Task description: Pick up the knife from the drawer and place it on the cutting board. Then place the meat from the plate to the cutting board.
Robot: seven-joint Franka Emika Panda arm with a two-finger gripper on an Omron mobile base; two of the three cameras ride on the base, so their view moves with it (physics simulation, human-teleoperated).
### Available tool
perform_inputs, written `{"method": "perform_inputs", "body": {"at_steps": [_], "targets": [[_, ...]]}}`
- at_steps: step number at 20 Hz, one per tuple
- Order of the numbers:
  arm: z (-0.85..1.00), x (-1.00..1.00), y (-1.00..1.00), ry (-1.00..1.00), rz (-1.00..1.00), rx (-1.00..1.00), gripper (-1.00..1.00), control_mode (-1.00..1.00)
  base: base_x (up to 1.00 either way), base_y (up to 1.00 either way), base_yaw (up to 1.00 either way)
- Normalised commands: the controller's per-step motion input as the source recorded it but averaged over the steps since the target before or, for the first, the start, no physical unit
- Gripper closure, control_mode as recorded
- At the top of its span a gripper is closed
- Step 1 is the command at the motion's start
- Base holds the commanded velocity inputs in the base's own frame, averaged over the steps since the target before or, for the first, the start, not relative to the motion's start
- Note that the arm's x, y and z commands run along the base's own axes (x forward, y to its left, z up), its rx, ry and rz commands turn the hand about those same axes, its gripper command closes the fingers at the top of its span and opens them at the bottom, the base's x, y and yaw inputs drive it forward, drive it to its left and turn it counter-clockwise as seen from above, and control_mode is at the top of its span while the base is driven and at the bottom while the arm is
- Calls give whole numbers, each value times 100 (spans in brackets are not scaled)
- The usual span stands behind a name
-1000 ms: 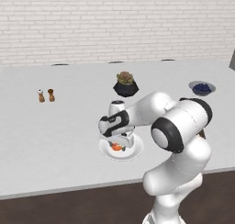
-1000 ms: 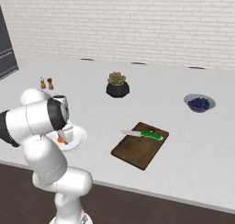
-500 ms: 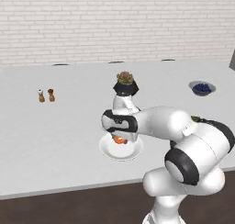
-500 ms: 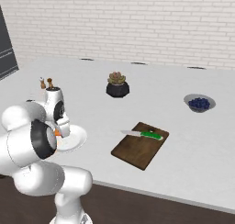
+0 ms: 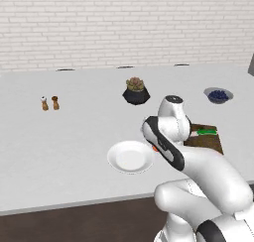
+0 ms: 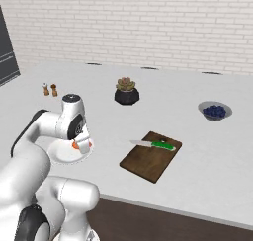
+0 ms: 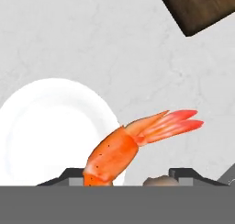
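- The white counter runs wide under a brick wall; the widest bare stretch lies along its left side, between the plate and the two small shakers near the far left.
- The cutting board lies toward the counter's front right, with the knife resting across its far end; the left base view shows just a strip of the board behind the arm.
- The white plate sits near the front edge, left of the board and well apart from it. The left base view shows it bare.
- A potted succulent stands mid-counter; a bowl of blueberries sits near the right edge.
- The gripper pinches the meat; the hand view shows the shrimp lifted over the plate's rim, its tail fanned toward the board's corner.
- Half a second ago the meat hung low over the plate's middle; now it is raised and off to the board side.
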Motion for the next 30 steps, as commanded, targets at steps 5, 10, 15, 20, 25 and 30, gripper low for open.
{"method": "perform_inputs", "body": {"at_steps": [5, 10, 15, 20, 25, 30], "targets": [[3, 0, -100, 0, -18, 0, 100, -100, 0, 0, 0], [0, 0, -100, 0, -20, 0, 100, -100, 0, 0, 0], [0, 0, -100, 4, -18, 1, 100, -100, 0, 0, 0], [0, 13, -100, 10, -11, 7, 100, -100, 0, 0, 0], [-5, 73, -83, 18, 0, 11, 100, -100, 0, 0, 0], [-27, 76, -34, 16, 0, 5, 100, -100, 0, 0, 0]]}}
